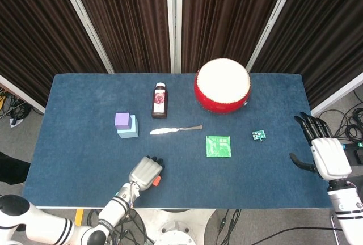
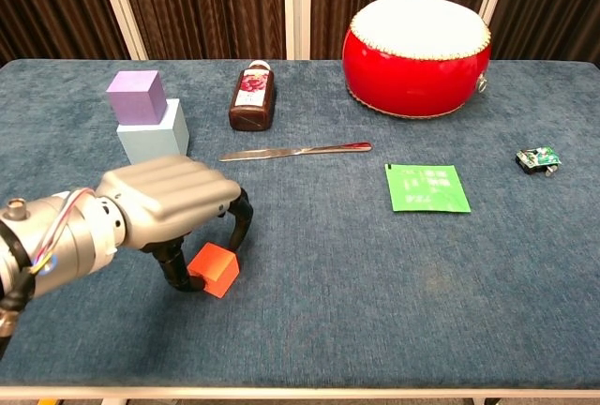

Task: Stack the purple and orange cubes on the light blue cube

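The purple cube (image 1: 121, 120) (image 2: 137, 96) sits on top of the light blue cube (image 1: 130, 130) (image 2: 155, 133) at the table's left. Near the front edge, the orange cube (image 1: 155, 180) (image 2: 214, 269) rests on the cloth. My left hand (image 1: 144, 171) (image 2: 159, 203) arches over it, thumb against its left side and a curled finger at its upper right, pinching it. My right hand (image 1: 320, 148) hangs beyond the table's right edge, fingers apart and holding nothing.
A red drum (image 1: 222, 85) (image 2: 417, 41) stands at the back. A dark bottle (image 1: 160, 101) (image 2: 253, 96) and a knife (image 1: 176, 129) (image 2: 295, 151) lie right of the cube stack. A green packet (image 1: 218, 146) and a small circuit board (image 1: 258, 135) lie further right.
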You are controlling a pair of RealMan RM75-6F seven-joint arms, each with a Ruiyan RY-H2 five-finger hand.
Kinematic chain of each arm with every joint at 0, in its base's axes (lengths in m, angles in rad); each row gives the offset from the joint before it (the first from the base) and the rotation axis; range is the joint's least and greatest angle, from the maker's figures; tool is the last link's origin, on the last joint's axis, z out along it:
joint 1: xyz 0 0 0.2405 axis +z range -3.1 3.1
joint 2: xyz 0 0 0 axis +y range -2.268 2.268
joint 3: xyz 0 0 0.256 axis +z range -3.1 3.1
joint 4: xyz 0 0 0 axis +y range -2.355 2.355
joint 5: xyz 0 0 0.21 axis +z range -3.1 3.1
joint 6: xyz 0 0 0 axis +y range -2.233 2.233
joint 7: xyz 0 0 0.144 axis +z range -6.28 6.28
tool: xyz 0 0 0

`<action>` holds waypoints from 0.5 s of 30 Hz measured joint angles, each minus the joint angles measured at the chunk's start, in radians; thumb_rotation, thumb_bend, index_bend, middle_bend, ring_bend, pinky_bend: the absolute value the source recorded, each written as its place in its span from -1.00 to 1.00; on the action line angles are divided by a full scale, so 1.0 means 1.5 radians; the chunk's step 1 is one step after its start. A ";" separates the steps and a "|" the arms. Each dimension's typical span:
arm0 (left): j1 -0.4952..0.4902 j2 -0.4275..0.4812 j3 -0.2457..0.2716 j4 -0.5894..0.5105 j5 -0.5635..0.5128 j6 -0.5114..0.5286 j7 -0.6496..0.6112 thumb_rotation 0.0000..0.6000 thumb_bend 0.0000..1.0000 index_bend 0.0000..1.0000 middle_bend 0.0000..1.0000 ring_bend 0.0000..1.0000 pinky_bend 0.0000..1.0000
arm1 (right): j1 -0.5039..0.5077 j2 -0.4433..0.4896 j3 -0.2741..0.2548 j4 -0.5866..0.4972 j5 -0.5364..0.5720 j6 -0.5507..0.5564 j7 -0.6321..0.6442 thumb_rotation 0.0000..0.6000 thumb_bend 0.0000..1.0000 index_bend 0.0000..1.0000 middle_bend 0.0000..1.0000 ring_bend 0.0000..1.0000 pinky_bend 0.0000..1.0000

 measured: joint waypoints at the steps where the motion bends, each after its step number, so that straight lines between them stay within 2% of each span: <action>1: 0.000 0.000 0.000 0.000 0.000 0.000 0.000 1.00 -0.50 0.08 -0.21 -0.34 -0.12 | 0.000 0.000 0.000 0.000 0.000 0.000 0.001 1.00 -0.61 -1.00 -1.00 -1.00 -1.00; 15: 0.003 0.018 0.005 -0.018 -0.014 0.014 0.004 1.00 -0.43 0.14 -0.20 -0.34 -0.12 | -0.002 0.002 0.000 0.003 -0.002 0.002 0.007 1.00 -0.61 -1.00 -1.00 -1.00 -1.00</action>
